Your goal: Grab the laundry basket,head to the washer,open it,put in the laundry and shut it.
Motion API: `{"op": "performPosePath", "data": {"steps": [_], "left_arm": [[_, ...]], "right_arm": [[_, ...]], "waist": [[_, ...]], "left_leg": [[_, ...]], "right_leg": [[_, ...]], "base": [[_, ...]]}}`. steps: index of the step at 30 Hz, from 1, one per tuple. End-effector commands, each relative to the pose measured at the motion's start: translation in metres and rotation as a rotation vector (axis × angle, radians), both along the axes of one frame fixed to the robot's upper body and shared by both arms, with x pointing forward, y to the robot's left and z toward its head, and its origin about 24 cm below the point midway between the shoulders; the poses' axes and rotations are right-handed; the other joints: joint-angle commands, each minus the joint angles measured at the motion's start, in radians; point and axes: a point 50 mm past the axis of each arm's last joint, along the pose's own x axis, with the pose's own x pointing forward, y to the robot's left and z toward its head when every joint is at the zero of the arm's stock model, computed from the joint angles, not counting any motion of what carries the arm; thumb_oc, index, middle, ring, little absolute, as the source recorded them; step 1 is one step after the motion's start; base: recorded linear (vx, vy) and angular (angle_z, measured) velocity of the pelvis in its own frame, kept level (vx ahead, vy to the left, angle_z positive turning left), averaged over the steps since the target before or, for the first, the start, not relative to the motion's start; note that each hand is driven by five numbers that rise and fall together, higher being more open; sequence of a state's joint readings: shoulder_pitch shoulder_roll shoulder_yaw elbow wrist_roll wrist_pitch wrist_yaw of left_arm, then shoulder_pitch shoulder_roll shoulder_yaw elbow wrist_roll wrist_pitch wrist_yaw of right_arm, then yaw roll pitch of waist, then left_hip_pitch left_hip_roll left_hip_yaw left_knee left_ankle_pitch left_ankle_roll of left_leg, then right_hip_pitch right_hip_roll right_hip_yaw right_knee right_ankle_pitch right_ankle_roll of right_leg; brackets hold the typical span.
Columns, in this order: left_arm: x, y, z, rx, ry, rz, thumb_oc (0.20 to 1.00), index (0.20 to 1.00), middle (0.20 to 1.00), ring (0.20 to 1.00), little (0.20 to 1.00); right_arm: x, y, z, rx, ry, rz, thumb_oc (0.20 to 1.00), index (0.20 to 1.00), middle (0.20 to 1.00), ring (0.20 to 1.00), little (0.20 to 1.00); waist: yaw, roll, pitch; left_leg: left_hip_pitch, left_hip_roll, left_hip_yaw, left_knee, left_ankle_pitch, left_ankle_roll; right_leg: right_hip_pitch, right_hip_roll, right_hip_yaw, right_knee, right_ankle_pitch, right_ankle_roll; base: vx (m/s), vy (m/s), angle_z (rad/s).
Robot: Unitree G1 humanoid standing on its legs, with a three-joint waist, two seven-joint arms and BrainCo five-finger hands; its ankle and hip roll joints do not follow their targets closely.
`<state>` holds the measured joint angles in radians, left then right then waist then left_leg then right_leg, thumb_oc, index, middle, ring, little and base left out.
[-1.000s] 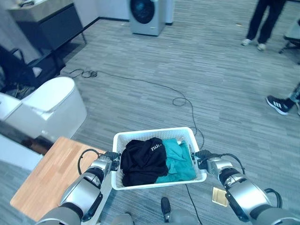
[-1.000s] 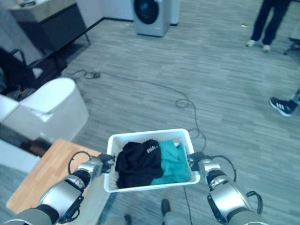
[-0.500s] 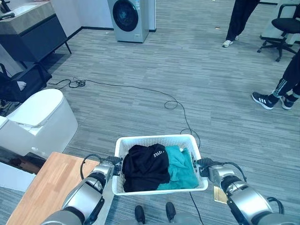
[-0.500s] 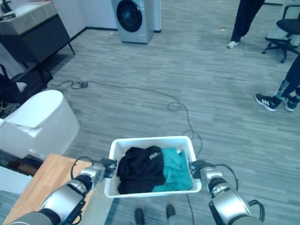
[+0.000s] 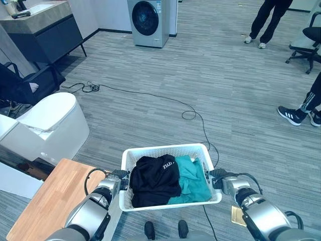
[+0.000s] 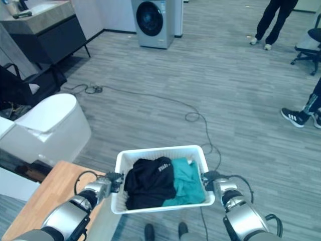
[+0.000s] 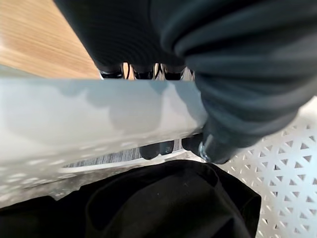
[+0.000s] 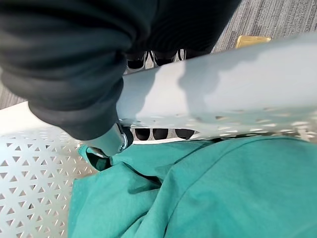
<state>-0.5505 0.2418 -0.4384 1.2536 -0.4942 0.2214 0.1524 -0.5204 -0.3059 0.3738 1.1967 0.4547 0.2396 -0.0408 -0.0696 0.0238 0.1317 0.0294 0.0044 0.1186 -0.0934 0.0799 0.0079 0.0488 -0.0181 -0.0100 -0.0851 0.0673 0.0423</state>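
A: Where did we stand with the laundry basket (image 5: 169, 148) at that moment?

B: We had it in both hands, carried off the floor. Our left hand (image 7: 218, 139) had its fingers (image 7: 157, 148) curled through the handle slot on its side of the rim, thumb pressed on the inside wall. Our right hand (image 8: 99, 131) was clamped on the opposite handle the same way, fingers (image 8: 156, 133) hooked under the rim.

A: And the laundry?

B: Between our two sets of fingers, inside the basket: a black garment (image 5: 154, 179) nearest the left fingers, a teal garment (image 5: 193, 178) against the right ones, the two touching.

A: So grabbing was done. What was left?

B: Most of it, we judged. The washer (image 5: 152, 21) stood well beyond the fingers, across the grey floor (image 5: 235, 105), its door shut. A cable (image 5: 193, 114) lay on the floor between us and it. We had yet to walk there, open the door, load both garments and close it.

A: Anything close by?

B: A wooden counter (image 5: 47, 201) just outside the left fingers, and a person (image 5: 267, 22) standing far off past the right ones.
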Motion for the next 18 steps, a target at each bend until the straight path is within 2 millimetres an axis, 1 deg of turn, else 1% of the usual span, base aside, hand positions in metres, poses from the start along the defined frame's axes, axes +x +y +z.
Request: {"op": "performPosePath", "data": {"steps": [1, 4, 7, 8, 9, 10, 12, 13, 14, 15, 16, 17, 18], "left_arm": [[0.040, -0.027, 0.032, -0.144, -0.175, -0.027, 0.200, 0.200, 0.200, 0.200, 0.200], [0.036, -0.028, 0.028, -0.144, -0.160, -0.033, 0.200, 0.200, 0.200, 0.200, 0.200], [0.037, -0.028, 0.029, -0.139, -0.159, -0.039, 0.200, 0.200, 0.200, 0.200, 0.200], [0.038, -0.028, 0.029, -0.138, -0.163, -0.040, 0.200, 0.200, 0.200, 0.200, 0.200], [0.039, -0.029, 0.030, -0.141, -0.169, -0.043, 0.200, 0.200, 0.200, 0.200, 0.200], [0.039, -0.029, 0.030, -0.141, -0.169, -0.043, 0.200, 0.200, 0.200, 0.200, 0.200], [0.041, -0.031, 0.033, -0.142, -0.181, -0.048, 0.200, 0.200, 0.200, 0.200, 0.200], [0.044, -0.030, 0.036, -0.141, -0.193, -0.049, 0.200, 0.200, 0.200, 0.200, 0.200], [0.046, -0.030, 0.038, -0.139, -0.201, -0.049, 0.200, 0.200, 0.200, 0.200, 0.200], [0.048, -0.030, 0.040, -0.137, -0.207, -0.052, 0.200, 0.200, 0.200, 0.200, 0.200], [0.049, -0.029, 0.042, -0.133, -0.210, -0.051, 0.200, 0.200, 0.200, 0.200, 0.200], [0.050, -0.028, 0.043, -0.135, -0.211, -0.053, 0.200, 0.200, 0.200, 0.200, 0.200], [0.051, -0.027, 0.044, -0.137, -0.208, -0.053, 0.200, 0.200, 0.200, 0.200, 0.200]], "right_arm": [[0.014, 0.019, 0.007, 0.158, -0.057, -0.017, 0.200, 0.200, 0.200, 0.200, 0.200], [0.011, 0.021, 0.004, 0.170, -0.046, -0.019, 0.200, 0.200, 0.200, 0.200, 0.200], [0.010, 0.021, 0.003, 0.173, -0.042, -0.020, 0.200, 0.200, 0.200, 0.200, 0.200], [0.010, 0.021, 0.003, 0.174, -0.042, -0.020, 0.200, 0.200, 0.200, 0.200, 0.200], [0.010, 0.021, 0.003, 0.179, -0.044, -0.022, 0.200, 0.200, 0.200, 0.200, 0.200], [0.010, 0.021, 0.003, 0.179, -0.044, -0.022, 0.200, 0.200, 0.200, 0.200, 0.200], [0.012, 0.020, 0.006, 0.181, -0.058, -0.025, 0.200, 0.200, 0.200, 0.200, 0.200], [0.016, 0.019, 0.009, 0.181, -0.075, -0.024, 0.200, 0.200, 0.200, 0.200, 0.200], [0.017, 0.018, 0.011, 0.181, -0.082, -0.024, 0.200, 0.200, 0.200, 0.200, 0.200], [0.018, 0.018, 0.012, 0.182, -0.085, -0.024, 0.200, 0.200, 0.200, 0.200, 0.200], [0.018, 0.018, 0.012, 0.183, -0.089, -0.024, 0.200, 0.200, 0.200, 0.200, 0.200], [0.019, 0.017, 0.013, 0.184, -0.095, -0.027, 0.200, 0.200, 0.200, 0.200, 0.200], [0.020, 0.017, 0.014, 0.185, -0.098, -0.031, 0.200, 0.200, 0.200, 0.200, 0.200]], "waist": [[0.011, 0.002, -0.050], [0.011, 0.003, -0.056], [0.011, 0.005, -0.055], [0.010, 0.005, -0.055], [0.006, 0.007, -0.052], [0.006, 0.007, -0.053], [-0.001, 0.012, -0.042], [-0.008, 0.019, -0.023], [-0.015, 0.022, -0.007], [-0.021, 0.028, 0.006], [-0.026, 0.031, 0.015], [-0.035, 0.030, 0.019], [-0.040, 0.028, 0.021]], "left_leg": [[0.020, -0.022, -0.013, 0.050, -0.102, -0.018], [0.024, -0.025, -0.011, 0.055, -0.112, -0.015], [0.022, -0.029, -0.012, 0.062, -0.121, -0.009], [0.023, -0.031, -0.013, 0.063, -0.123, -0.006], [0.024, -0.031, -0.014, 0.066, -0.127, 0.000], [0.024, -0.031, -0.014, 0.066, -0.127, 0.000], [0.030, -0.033, -0.018, 0.068, -0.136, 0.009], [0.040, -0.033, -0.021, 0.067, -0.141, 0.022], [0.048, -0.032, -0.022, 0.066, -0.141, 0.026], [0.063, -0.030, -0.023, 0.059, -0.145, 0.029], [0.074, -0.028, -0.027, 0.057, -0.149, 0.028], [0.089, -0.034, -0.035, 0.052, -0.155, 0.025], [0.103, -0.041, -0.039, 0.046, -0.161, 0.022]], "right_leg": [[-0.001, -0.060, -0.022, 0.082, -0.091, 0.098], [0.003, -0.065, -0.021, 0.087, -0.095, 0.102], [-0.004, -0.065, -0.020, 0.109, -0.104, 0.104], [-0.009, -0.064, -0.019, 0.124, -0.107, 0.104], [-0.024, -0.061, -0.017, 0.168, -0.117, 0.107], [-0.026, -0.061, -0.017, 0.171, -0.119, 0.107], [-0.063, -0.056, -0.014, 0.258, -0.124, 0.114], [-0.137, -0.061, -0.015, 0.400, -0.098, 0.128], [-0.170, -0.064, -0.021, 0.459, -0.062, 0.137], [-0.203, -0.057, -0.029, 0.513, -0.047, 0.140], [-0.240, -0.039, -0.038, 0.538, -0.051, 0.137], [-0.278, -0.022, -0.039, 0.520, -0.058, 0.131], [-0.296, -0.023, -0.057, 0.477, -0.064, 0.125]], "base": [[0.08, 0.039, -0.03], [0.06, 0.030, -0.01], [0.06, 0.041, 0.01], [0.05, 0.052, 0.01], [0.05, 0.052, 0.00], [0.05, 0.068, 0.00], [0.03, 0.091, -0.07], [0.01, 0.130, -0.21], [0.02, 0.135, -0.29], [0.06, 0.099, -0.24], [0.12, 0.084, -0.07], [0.18, 0.059, 0.03], [0.25, 0.018, 0.07]]}}
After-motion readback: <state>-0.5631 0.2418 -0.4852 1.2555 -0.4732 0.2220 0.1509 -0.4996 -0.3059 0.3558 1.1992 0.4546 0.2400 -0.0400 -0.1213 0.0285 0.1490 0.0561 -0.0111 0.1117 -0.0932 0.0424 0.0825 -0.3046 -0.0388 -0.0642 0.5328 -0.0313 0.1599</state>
